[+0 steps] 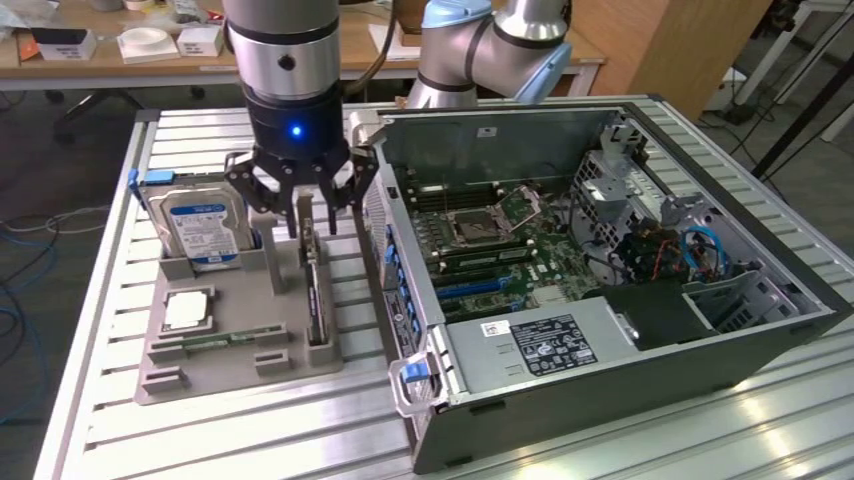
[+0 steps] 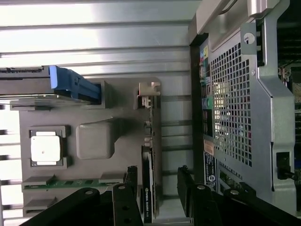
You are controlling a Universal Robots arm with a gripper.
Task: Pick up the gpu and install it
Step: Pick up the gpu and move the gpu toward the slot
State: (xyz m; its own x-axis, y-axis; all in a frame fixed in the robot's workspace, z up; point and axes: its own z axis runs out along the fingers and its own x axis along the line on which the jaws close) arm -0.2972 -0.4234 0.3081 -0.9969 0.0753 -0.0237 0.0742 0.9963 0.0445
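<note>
The gpu (image 1: 316, 295) is a thin black card standing on edge in a slot of the grey holder tray (image 1: 220, 378), beside the open computer case (image 1: 641, 345). My gripper (image 1: 306, 212) hangs over the card's far end, open, one finger on each side of its top edge. In the wrist view the gpu (image 2: 147, 193) runs between the two black fingers (image 2: 131, 175), with a gap on either side. The motherboard (image 1: 514, 250) with its blue card slot (image 1: 470, 286) lies exposed inside the case.
On the tray also stand a silver blue-labelled hard drive (image 1: 200, 228), a processor (image 1: 187, 308) and a green memory stick (image 1: 220, 341). The case's perforated rear wall (image 2: 230, 108) is close beside the gripper. The slatted metal table (image 1: 134, 440) extends around them.
</note>
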